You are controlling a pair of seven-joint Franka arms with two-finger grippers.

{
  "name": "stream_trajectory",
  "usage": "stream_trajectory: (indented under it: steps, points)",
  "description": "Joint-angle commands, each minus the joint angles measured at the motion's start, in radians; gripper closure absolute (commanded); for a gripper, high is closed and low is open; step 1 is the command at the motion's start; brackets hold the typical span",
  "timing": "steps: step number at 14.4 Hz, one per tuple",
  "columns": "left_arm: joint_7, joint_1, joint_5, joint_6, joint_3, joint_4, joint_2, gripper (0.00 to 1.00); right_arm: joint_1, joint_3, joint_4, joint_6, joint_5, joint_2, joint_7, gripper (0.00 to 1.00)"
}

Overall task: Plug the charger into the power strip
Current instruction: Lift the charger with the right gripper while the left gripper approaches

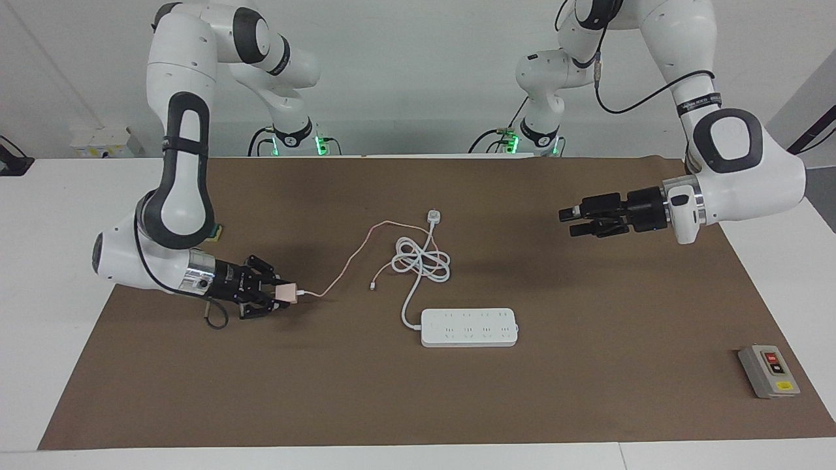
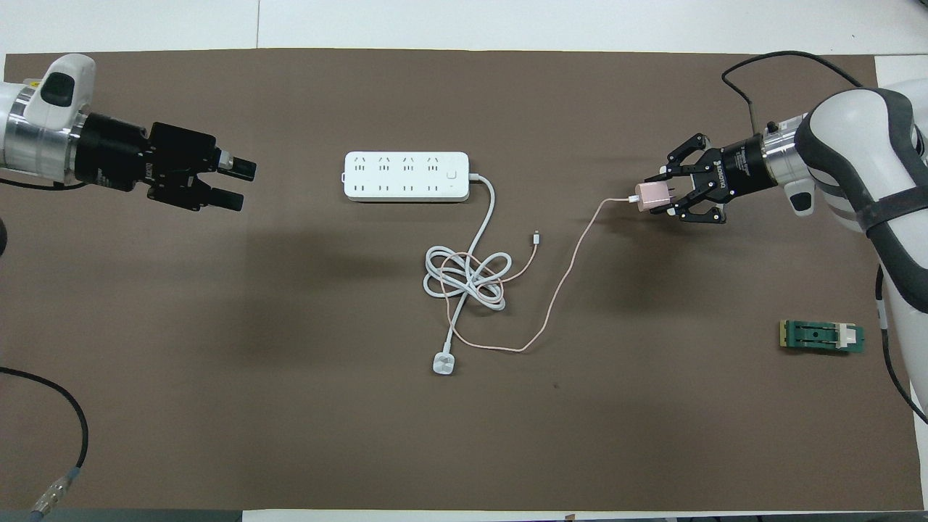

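Observation:
The pale pink charger [image 1: 285, 292] [image 2: 651, 196] is clamped in my right gripper [image 1: 282, 294] [image 2: 656, 196], lifted a little over the brown mat toward the right arm's end. Its thin pink cable [image 2: 558, 290] trails across the mat to the coiled white cord [image 2: 464, 279]. The white power strip [image 1: 469, 327] [image 2: 406, 176] lies flat at the middle of the mat, outlets facing up. My left gripper [image 1: 569, 220] [image 2: 241, 184] hovers open over the mat at the left arm's end, pointing toward the strip with nothing between its fingers.
A white round plug [image 2: 443, 363] ends the thick cord, nearer the robots than the strip. A grey switch box [image 1: 768, 371] with a red switch and a yellow label sits at the left arm's end. A small green part [image 2: 822, 337] lies near the right arm.

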Motion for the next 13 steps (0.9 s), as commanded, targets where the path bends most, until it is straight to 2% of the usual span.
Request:
stream_trajectory:
  steps: [1, 6, 9, 11, 13]
  points:
    - [0.16, 0.003, -0.096, -0.023, 0.003, -0.024, 0.054, 0.0, 0.036, 0.006, 0.069, -0.036, 0.022, -0.016, 0.097, 1.0]
    - [0.423, 0.026, -0.243, -0.014, 0.003, -0.228, 0.053, 0.0, 0.148, 0.032, 0.161, -0.012, 0.039, -0.031, 0.307, 1.0]
    - [0.465, 0.051, -0.277, -0.014, 0.003, -0.303, 0.04, 0.01, 0.211, 0.032, 0.204, 0.032, 0.065, -0.022, 0.41, 1.0]
    - [0.466, 0.062, -0.372, 0.007, 0.005, -0.433, -0.015, 0.01, 0.269, 0.032, 0.204, 0.086, 0.067, -0.021, 0.416, 1.0]
    - [0.466, 0.059, -0.414, 0.059, 0.003, -0.537, -0.084, 0.01, 0.332, 0.032, 0.203, 0.166, 0.07, -0.019, 0.448, 1.0]
